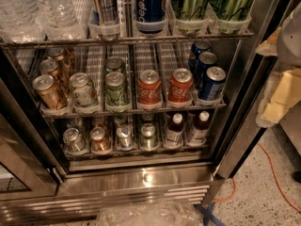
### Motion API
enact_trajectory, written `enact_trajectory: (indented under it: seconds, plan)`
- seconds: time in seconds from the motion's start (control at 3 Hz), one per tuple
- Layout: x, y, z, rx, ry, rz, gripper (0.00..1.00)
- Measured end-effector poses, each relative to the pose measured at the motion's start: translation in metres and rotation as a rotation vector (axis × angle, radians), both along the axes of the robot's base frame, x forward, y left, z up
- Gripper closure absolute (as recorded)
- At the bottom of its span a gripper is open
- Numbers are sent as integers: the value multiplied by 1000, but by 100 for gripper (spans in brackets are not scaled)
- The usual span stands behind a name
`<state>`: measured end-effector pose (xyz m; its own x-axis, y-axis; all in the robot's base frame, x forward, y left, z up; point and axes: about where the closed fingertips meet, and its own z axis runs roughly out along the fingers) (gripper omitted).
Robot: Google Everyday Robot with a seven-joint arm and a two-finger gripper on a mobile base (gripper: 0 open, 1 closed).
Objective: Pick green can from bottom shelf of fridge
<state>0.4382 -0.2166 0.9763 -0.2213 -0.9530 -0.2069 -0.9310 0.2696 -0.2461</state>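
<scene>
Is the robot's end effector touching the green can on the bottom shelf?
Apart. The camera view shows the end effector at the right edge, outside the fridge, far from the green can on the bottom shelf.

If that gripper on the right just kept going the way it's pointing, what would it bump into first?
The gripper, at the picture's right edge, seems to point down-left, so it would probably meet the right side post of the fridge first. Depth is unclear.
</scene>
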Motion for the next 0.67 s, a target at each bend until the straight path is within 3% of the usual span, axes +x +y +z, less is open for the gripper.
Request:
enact_trajectory:
  seconds: [0.67]
  plan:
    - [-1, 3, 1, 0, -19, 4, 0]
